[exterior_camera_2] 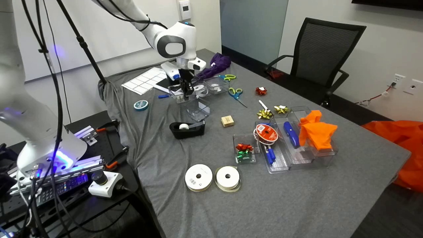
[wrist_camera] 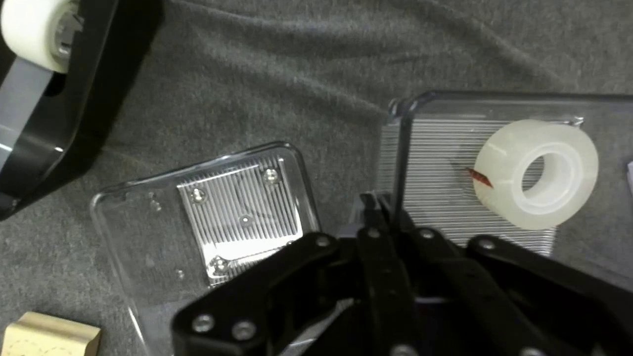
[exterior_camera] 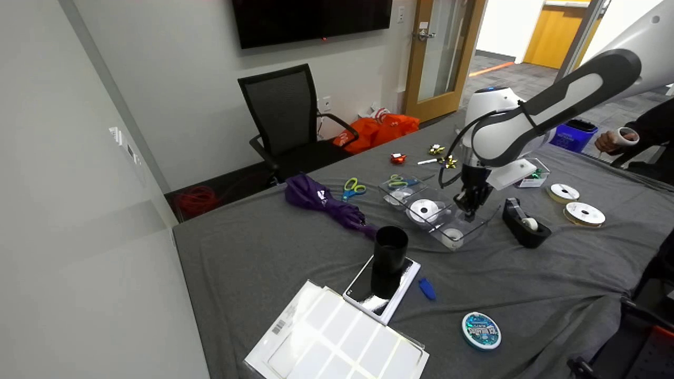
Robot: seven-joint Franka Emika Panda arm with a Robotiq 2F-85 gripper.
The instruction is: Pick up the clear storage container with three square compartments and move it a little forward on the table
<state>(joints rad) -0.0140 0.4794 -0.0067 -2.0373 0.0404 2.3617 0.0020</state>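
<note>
The clear storage container (wrist_camera: 435, 168) is see-through, with a ribbed floor and a whitish tape roll (wrist_camera: 536, 173) in its near cell. In both exterior views the container (exterior_camera: 433, 229) (exterior_camera_2: 216, 91) shows a row of cells with white rolls inside. My gripper (wrist_camera: 380, 202) is shut on its long side wall, one finger on each side. The gripper also shows at this side in both exterior views (exterior_camera: 468, 216) (exterior_camera_2: 187, 96). The fingers hide part of the wall. Whether the container touches the table (exterior_camera: 253, 237) cannot be told.
A separate square clear tray (wrist_camera: 242, 212) lies beside the gripper. A black tape dispenser (exterior_camera: 526, 223) and a wooden block (exterior_camera_2: 227, 121) are near. A purple umbrella (exterior_camera: 326, 202), scissors (exterior_camera: 354, 189), a black cup (exterior_camera: 390, 245) and a blue item (exterior_camera: 427, 289) lie around the container.
</note>
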